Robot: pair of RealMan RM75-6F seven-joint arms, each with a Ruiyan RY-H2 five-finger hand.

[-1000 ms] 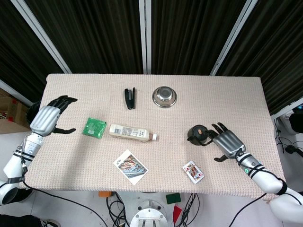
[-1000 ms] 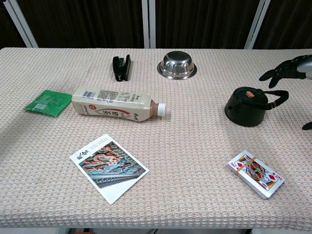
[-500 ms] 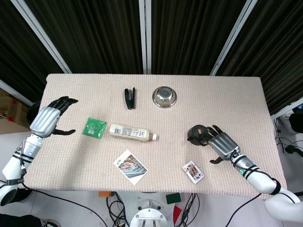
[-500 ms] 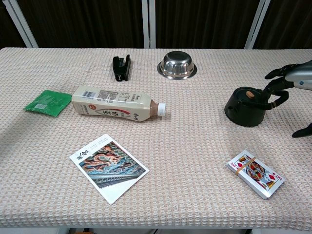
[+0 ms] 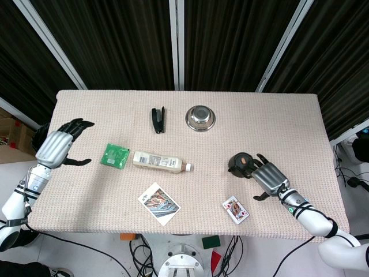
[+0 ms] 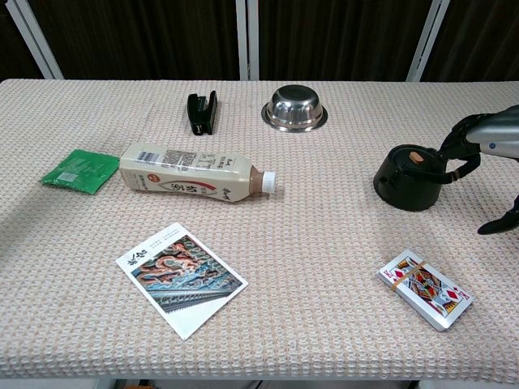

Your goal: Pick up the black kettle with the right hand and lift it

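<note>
The black kettle (image 5: 239,163) (image 6: 409,178) stands upright on the table's right half, its round lid knob on top and its handle pointing right. My right hand (image 5: 269,179) (image 6: 486,142) is just to its right, and its fingers (image 6: 451,146) curl down over the handle and touch it. The thumb is spread low and away from the kettle, so nothing is gripped. My left hand (image 5: 57,147) hovers at the table's left edge with fingers apart and empty. The chest view does not show it.
A lying milk-tea bottle (image 5: 161,161) (image 6: 190,173), a green packet (image 5: 116,155) and a picture card (image 5: 158,203) occupy the left and middle. A steel bowl (image 5: 200,118) and a black stapler (image 5: 158,119) sit at the back. A deck of playing cards (image 6: 426,288) lies in front of the kettle.
My right hand has moved left and down to the kettle, and its fingers have bent over the handle. The kettle and my left hand have stayed put.
</note>
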